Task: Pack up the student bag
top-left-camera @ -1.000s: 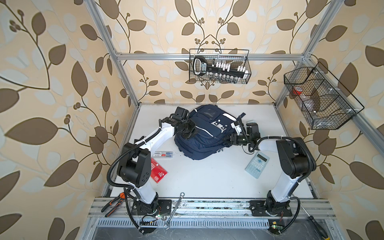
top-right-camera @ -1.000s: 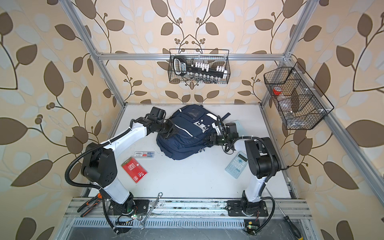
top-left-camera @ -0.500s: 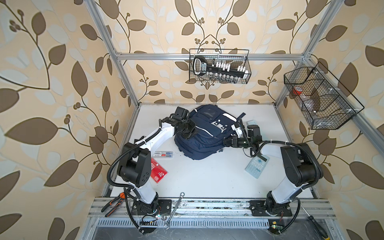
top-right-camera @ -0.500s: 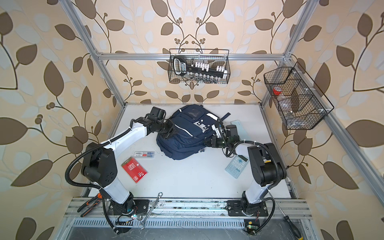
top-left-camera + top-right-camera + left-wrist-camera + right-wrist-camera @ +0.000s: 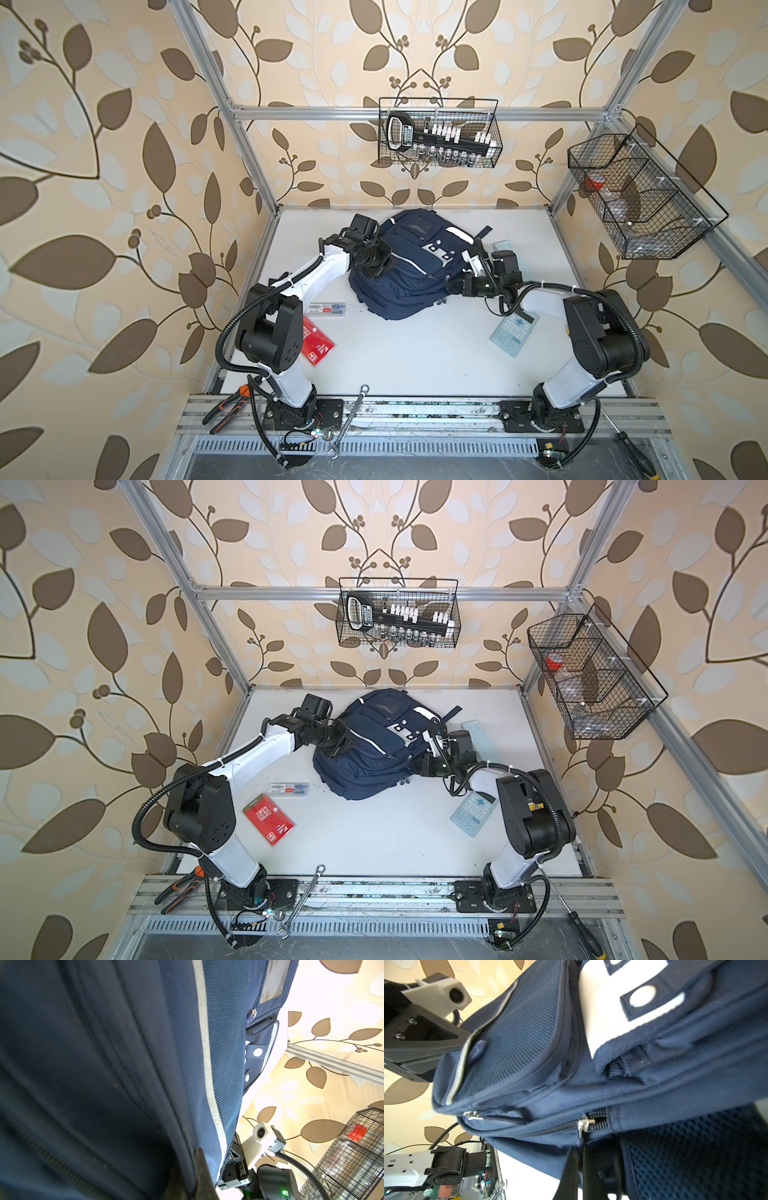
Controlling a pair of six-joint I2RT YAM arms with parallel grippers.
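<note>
Bag: the student bag is navy fabric and lies front up at the back middle of the white table, between the two arms.
Markings: a white patch carries navy squares with white dots. A pale reflective stripe edges a mesh-weave front pocket.
Left tool: the left gripper is at the bag's left edge, clenched on a fold of the fabric. Its own wrist view shows both dark fingers.
Right tool: the right gripper is at the bag's right side, its jaws pressed together on the zip pull.
Right wrist view only: the metal slider on its zip teeth, a second pull on another pocket, and the dark mesh back panel.
Left wrist and top views only: a clear window pocket, and a wire basket holding something red.
Top views only: a calculator lies partly under the right arm. A red packet and a small clear case lie near the left arm, apart from the bag.
</note>
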